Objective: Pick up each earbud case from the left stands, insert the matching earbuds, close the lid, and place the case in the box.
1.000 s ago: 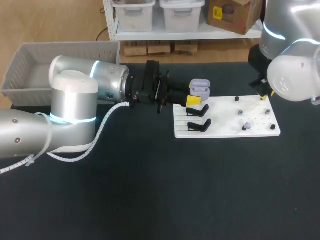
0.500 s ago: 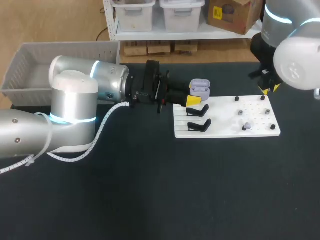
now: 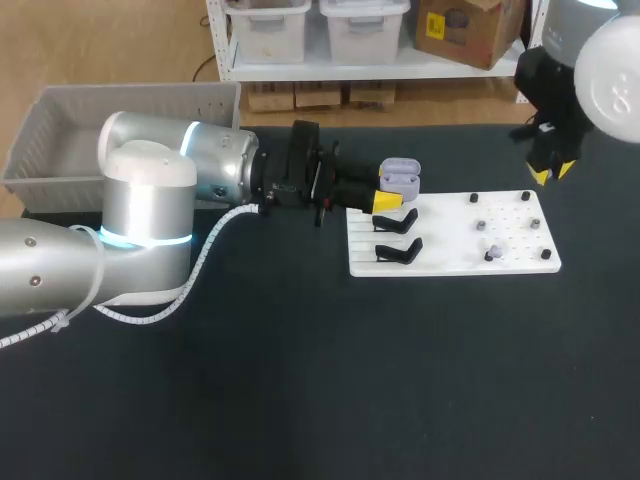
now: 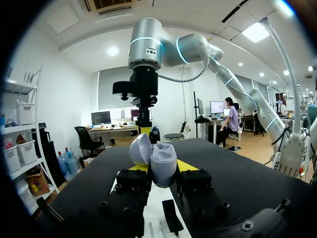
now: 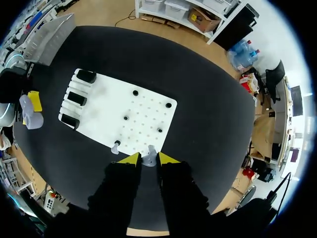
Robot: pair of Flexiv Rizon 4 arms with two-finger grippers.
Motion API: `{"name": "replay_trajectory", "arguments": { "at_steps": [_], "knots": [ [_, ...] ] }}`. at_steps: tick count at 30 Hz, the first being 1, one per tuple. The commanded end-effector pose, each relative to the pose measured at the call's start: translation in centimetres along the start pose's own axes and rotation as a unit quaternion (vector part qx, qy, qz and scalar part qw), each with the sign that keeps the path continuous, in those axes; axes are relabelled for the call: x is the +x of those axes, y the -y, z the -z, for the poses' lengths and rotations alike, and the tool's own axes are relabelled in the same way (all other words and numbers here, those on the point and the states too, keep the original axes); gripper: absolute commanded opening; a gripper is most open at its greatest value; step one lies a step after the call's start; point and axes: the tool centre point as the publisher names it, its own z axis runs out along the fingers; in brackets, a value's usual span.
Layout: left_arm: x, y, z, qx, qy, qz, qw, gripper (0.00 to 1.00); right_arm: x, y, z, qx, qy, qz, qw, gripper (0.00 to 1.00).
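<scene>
A black bench (image 3: pixel 300 380) carries a white board (image 3: pixel 450 262) toward its far right. A grey box (image 3: pixel 60 110) stands by the bench's far left corner. Black stands (image 3: pixel 398 249) line the board's left edge, and small black pegs (image 3: pixel 473 198) dot its right half.

The left arm (image 3: pixel 150 190) lies low across the bench from the left. The left gripper (image 4: pixel 162 166) is clenched on the lilac earbud case (image 3: pixel 401 176), one finger on each side. The case is held over the board's far left corner, lid swung open, and the wrist view shows the two hollow seats inside.

The right arm (image 3: pixel 600 60) comes in at the far right corner. The right gripper (image 5: pixel 148 159) hangs well above the board's far right corner. Its yellow fingertips (image 5: pixel 130 159) are drawn close together with a small lilac earbud (image 5: pixel 148 150) pinched between them, as far as the wrist view shows. A second earbud (image 5: pixel 115 147) sits on the board near its front edge, on the right half.
</scene>
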Motion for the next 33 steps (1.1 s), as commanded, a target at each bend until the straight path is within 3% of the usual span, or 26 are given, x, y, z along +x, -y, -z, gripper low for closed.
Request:
{"name": "replay_trajectory", "arguments": {
  "at_steps": [1,9,13,19,25,33],
  "knots": [
    [0.1,0.1,0.0,-0.002,0.001,-0.001,1.000,0.00,0.0,0.0,0.0,0.001,0.001,-0.001,1.000,0.00],
    [0.1,0.1,0.0,-0.002,0.001,-0.001,1.000,0.00,0.0,0.0,0.0,0.001,0.001,-0.001,1.000,0.00],
    [0.1,0.1,0.0,-0.002,0.001,-0.001,1.000,0.00,0.7,-1.6,2.9,-0.010,0.025,-0.026,0.999,0.00],
    [0.1,0.1,0.0,-0.002,0.001,-0.001,1.000,0.00,1.7,-4.1,6.5,-0.029,0.031,-0.074,0.996,0.00],
    [0.6,0.4,-1.2,0.002,-0.016,-0.016,1.000,0.00,2.3,-6.2,7.9,-0.011,0.014,-0.109,0.994,0.00],
    [1.2,0.3,-1.9,-0.010,-0.008,-0.012,1.000,0.00,2.4,-8.1,8.9,-0.032,0.005,-0.148,0.988,0.00]
  ]
}}
